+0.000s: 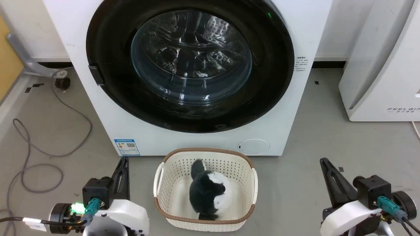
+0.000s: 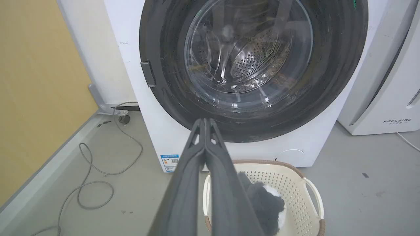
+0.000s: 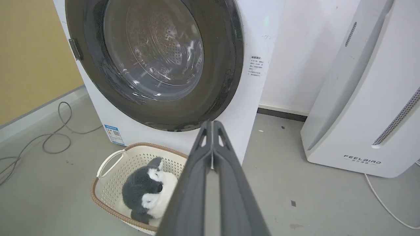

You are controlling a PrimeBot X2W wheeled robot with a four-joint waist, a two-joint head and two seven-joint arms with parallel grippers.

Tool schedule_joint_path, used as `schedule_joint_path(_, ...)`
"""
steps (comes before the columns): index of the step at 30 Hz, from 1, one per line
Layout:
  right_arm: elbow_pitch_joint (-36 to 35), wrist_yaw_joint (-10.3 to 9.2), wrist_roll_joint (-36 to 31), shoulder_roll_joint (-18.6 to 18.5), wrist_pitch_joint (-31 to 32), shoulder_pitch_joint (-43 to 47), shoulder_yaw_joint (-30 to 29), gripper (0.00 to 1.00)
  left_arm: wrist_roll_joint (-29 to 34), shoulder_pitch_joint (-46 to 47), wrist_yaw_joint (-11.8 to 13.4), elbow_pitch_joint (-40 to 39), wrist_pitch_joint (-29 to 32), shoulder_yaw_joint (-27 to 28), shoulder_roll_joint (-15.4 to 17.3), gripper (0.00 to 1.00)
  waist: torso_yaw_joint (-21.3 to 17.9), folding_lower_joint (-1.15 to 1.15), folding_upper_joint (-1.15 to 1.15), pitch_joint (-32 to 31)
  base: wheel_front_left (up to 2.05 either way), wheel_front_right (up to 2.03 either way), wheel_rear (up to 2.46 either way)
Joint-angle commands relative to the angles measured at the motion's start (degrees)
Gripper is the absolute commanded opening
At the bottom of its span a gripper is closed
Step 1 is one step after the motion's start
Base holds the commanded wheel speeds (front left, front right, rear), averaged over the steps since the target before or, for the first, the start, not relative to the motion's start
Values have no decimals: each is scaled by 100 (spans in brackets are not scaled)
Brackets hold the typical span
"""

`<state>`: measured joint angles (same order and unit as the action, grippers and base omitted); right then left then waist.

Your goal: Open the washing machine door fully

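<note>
**Door closed on the machine, both pincers clenched on nothing**

The washing machine door [image 1: 272,75] lies closed against the front of the washing machine [image 1: 108,121]. It is a broad, glossy black ring nearly as wide as the white box. At its centre bulges a clear glass bowl [image 1: 191,55], and the perforated steel drum glints through it. A small dark rectangular tab [image 1: 96,74] sits on the door's rim on the left arm's side. Low on the machine's smooth white front are a blue label [image 1: 127,147] below that tab and a round cap [image 1: 253,146] toward the other corner.

Just in front of the machine, on the matt grey floor [image 1: 311,131], stands a cream plastic basket [image 1: 210,149]. Its walls are pierced with small holes and its rim is edged in brown. Inside lies a fluffy black-and-white plush toy [image 1: 206,190].

The left pincer [image 2: 205,121] hangs in front of the machine and apart from it, its two long dark fingers pressed together to the tip and empty. The right pincer [image 3: 212,123] is likewise clenched on nothing, apart from the machine's front.

A thin grey cable [image 1: 32,154] loops over the floor beside the machine on the left arm's side. A tall white appliance [image 1: 377,82] with smooth curved panels stands beside the machine on the right arm's side.
</note>
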<state>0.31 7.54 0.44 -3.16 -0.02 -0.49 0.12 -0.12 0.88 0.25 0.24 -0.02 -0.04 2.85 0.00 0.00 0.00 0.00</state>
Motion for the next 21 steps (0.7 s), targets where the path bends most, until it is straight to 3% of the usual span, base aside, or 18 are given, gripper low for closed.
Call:
schedule_joint_path(1, -31, -5, -44, 28, 2, 49, -12, 0, 12, -88, -25, -24, 2, 4, 3, 0, 0, 0, 0, 0, 0, 0, 0)
schedule_joint_path(10, -31, -5, -44, 28, 2, 49, -12, 0, 12, -88, -25, -24, 2, 4, 3, 0, 0, 0, 0, 0, 0, 0, 0)
schedule_joint_path(11, 0, 0, 0, 0, 0, 0, 1, 100, 0, 0, 0, -1, 0, 0, 0, 100, 0, 0, 0, 0, 0, 0, 0)
schedule_joint_path(21, 39, 0, 84, 1, -48, 31, -19, 100, -83, 9, 6, 66, -80, -59, 0, 100, -8, 0, 0, -2, 0, 0, 0)
